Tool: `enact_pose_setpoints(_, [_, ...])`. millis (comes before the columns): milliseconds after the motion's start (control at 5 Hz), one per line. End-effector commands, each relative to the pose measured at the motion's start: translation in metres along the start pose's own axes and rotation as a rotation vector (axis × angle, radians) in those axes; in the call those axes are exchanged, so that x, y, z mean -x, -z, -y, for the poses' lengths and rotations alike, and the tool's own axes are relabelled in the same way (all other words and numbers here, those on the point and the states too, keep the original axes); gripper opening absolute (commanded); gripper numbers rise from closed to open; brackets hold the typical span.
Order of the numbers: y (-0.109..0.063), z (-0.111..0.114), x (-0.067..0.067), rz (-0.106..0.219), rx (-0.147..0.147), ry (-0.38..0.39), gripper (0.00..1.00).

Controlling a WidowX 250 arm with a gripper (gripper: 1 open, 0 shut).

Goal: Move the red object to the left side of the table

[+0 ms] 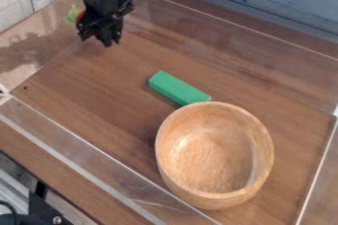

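Observation:
My black gripper [103,36] hangs over the far left part of the dark wood-grain table [106,96], pointing steeply down and close to the surface. It is shut on the red object [89,21], of which only a small red patch shows at the gripper's left edge, above the fingertips, with a hint of green beside it. Most of the toy is hidden by the gripper body. I cannot tell whether it touches the tabletop.
A green rectangular block [177,89] lies near the table's middle. A large wooden bowl [214,153] sits at the front right. Low clear acrylic walls [79,165] border the table, and one runs just left of the gripper.

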State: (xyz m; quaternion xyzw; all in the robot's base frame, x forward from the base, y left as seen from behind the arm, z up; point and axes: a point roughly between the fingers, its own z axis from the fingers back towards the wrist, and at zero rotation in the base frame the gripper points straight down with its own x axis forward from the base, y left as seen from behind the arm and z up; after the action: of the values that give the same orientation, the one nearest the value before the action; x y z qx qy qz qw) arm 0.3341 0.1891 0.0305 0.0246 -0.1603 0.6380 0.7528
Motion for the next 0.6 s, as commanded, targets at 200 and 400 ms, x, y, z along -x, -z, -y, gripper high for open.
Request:
enact_pose_setpoints(200, [0.001, 0.002, -0.027, -0.01, -0.015, -0.031, 1.0])
enact_pose_setpoints(400, [0.0, -0.002, -0.029, -0.029, -0.043, -0.038, 0.0])
